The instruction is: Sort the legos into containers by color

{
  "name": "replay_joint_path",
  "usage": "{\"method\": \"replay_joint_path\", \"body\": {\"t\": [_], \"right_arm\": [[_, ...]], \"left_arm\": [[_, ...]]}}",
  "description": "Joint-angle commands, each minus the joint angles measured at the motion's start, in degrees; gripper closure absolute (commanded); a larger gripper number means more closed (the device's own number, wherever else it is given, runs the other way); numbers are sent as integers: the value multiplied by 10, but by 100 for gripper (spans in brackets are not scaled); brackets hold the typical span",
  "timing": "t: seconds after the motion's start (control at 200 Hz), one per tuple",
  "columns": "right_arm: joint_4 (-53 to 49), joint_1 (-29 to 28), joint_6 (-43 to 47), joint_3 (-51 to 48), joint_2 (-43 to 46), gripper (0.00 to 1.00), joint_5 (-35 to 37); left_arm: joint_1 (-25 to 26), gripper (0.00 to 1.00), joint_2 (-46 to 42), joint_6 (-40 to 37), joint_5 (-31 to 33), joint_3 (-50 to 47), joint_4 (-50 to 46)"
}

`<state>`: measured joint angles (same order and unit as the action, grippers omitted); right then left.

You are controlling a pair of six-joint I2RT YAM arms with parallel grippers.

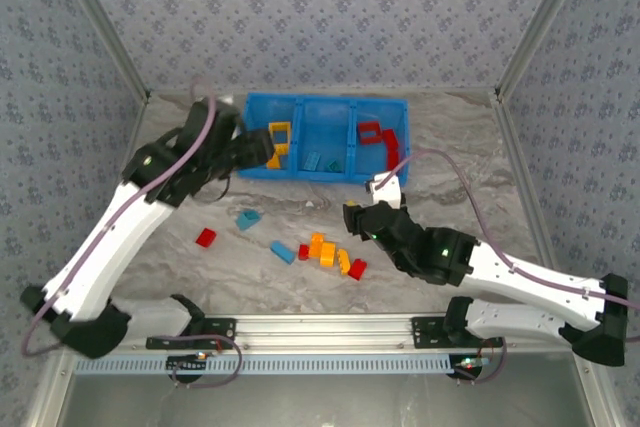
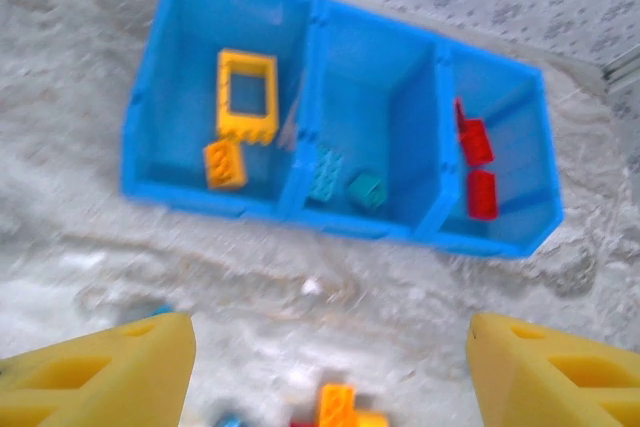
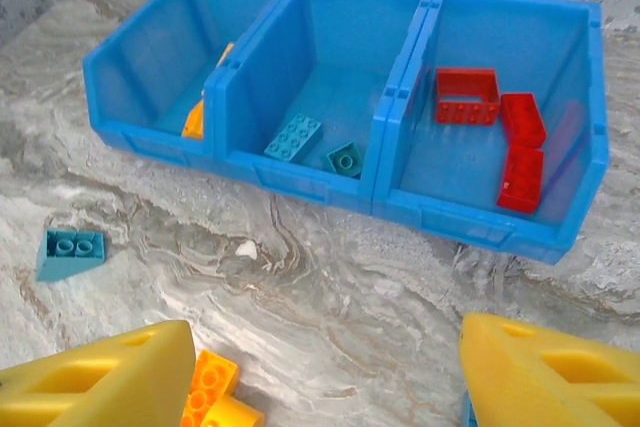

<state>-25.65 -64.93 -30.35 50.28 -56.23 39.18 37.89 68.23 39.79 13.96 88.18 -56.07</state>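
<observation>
Jaws wide and empty, the left gripper (image 2: 330, 347) hangs by the blue bin (image 2: 210, 202), where yellow pieces (image 2: 246, 95) lie in the left compartment. The right gripper (image 3: 325, 357), equally wide, hovers near the loose legos (image 1: 325, 250). The next pickup likely calls for a descent.

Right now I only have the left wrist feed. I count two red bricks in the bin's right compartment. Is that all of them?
Observer: No, three. A red frame piece lies beside the red bricks in the blue bin.
Operator: Any strays outside the pile below me?
Observer: Yes. A lone red brick lies on the table, left of the mixed cluster.
Operator: What's the other arm doing?
Observer: The right gripper is open and empty, just right of that cluster.
</observation>
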Motion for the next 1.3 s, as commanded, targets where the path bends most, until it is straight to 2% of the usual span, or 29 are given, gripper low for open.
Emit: {"method": "replay_joint_path", "body": {"t": [0.0, 0.11, 0.22, 0.35, 0.45, 0.64, 0.705, 0.77, 1.044, 1.294], "right_arm": [[-12, 3, 16, 36, -35, 27, -45], [32, -6, 46, 77, -125, 27, -168], [97, -30, 90, 135, -252, 27, -294], [109, -55, 142, 261, -416, 26, -373], [86, -64, 173, 368, -529, 23, -397], [-16, -53, 205, 591, -707, 17, -430], [-52, -45, 207, 659, -757, 5, -434], [-78, -38, 210, 712, -797, 4, -436], [-151, -25, 232, 883, -926, 5, -449], [-134, -23, 238, 909, -968, 5, -460]], "left_arm": [[-5, 27, -77, 28, 14, -86, -41], [-9, 27, -179, 93, 58, -158, -103], [-9, 27, -272, 192, 132, -214, -182], [-9, 27, -360, 279, 185, -243, -253], [-10, 28, -397, 312, 212, -234, -294], [-10, 28, -411, 307, 235, -197, -328], [-10, 28, -412, 301, 235, -187, -329], [-10, 28, -414, 295, 235, -180, -328], [-10, 28, -410, 279, 238, -160, -331], [-9, 28, -410, 277, 233, -167, -330]]}}
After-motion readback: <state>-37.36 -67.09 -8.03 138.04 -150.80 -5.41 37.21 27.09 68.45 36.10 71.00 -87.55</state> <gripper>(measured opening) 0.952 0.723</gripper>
